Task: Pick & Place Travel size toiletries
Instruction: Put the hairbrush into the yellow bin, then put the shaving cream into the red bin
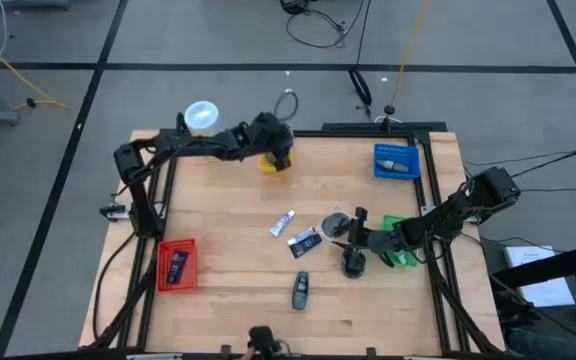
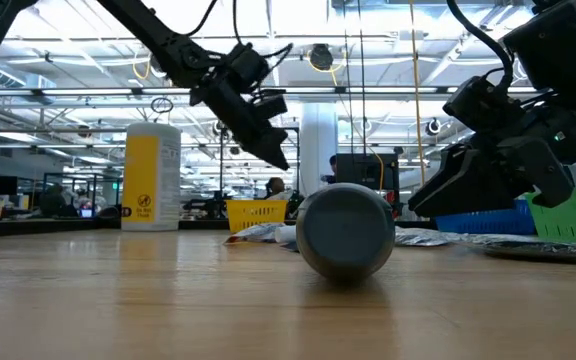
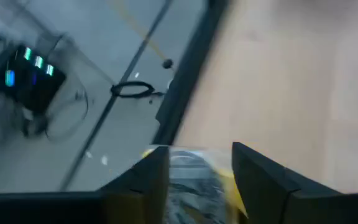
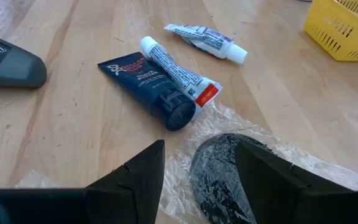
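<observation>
Right gripper [image 4: 194,168] is low over mid-table, right of centre, fingers apart with nothing between them. Directly ahead of the fingertips, almost under them, lies a dark round disc in clear crinkled wrap [image 4: 225,174]. It has no long axis, so approach angle should matter little; judged the next pick. The right arm reaches in from the table's right edge, forearm low, wrist pointing toward centre.

Just beyond the disc: a dark blue tube [image 4: 148,87] with a slim white tube [image 4: 179,71] lying alongside it, touching, both long axes running diagonally away from the gripper. Further on, a second small white tube [image 4: 207,40], apart from that pair. Off to one side, a grey oblong pack [image 1: 300,290] near the front edge.

Trays: green tray [image 1: 400,250] under the right arm, red tray [image 1: 176,265] holding a dark pack, blue tray [image 1: 396,162] with an item.

Far side: left gripper [image 3: 201,177] above the yellow tray [image 1: 276,160], fingers apart, wrapped dark item below them in the tray, seemingly released.
</observation>
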{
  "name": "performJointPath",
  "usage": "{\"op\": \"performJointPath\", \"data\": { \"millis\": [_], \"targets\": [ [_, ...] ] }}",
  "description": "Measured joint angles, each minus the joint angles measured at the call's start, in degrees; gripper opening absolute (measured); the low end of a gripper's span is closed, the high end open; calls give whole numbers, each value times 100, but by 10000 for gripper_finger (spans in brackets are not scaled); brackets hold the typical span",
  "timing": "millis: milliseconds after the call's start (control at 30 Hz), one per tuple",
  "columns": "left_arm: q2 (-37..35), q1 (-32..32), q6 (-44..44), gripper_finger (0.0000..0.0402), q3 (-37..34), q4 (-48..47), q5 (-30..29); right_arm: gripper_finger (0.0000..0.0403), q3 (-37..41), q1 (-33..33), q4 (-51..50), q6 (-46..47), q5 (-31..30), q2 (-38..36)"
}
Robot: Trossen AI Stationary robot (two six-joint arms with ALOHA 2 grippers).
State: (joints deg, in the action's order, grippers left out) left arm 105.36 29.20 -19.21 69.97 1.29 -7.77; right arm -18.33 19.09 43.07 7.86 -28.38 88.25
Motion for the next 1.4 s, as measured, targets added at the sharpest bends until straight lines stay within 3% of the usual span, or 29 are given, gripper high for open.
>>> {"op": "performJointPath", "data": {
  "millis": [167, 300, 400, 633, 900, 1100, 1300, 1400],
  "targets": [
    [160, 509, 1042, 94, 0, 33, 241, 187, 0, 0, 0, 42, 0, 0],
    [479, 663, 1010, 36, -2, 38, 761, 187, 0, -2, 0, 35, -3, 0],
    [640, 622, 738, 7, -4, 101, 742, 187, 0, -2, 0, 11, -5, 1],
    [695, 466, 152, 16, 2, -105, 931, 187, 0, -2, -2, 2, -4, 0],
    [521, 447, 121, 5, 4, -1218, 1427, 187, 0, -2, -3, 2, 4, 0],
    [-100, 356, 338, 10, 4, -1260, 1078, 187, -2, -2, -20, -15, -1, 0],
    [-377, 251, 1242, 5, 11, -870, 790, 187, -2, -2, -84, -17, 2, 2],
    [-387, 143, 1847, 2, -2, -837, 231, 187, -2, -2, -181, -17, 4, 2]
  ]
}}
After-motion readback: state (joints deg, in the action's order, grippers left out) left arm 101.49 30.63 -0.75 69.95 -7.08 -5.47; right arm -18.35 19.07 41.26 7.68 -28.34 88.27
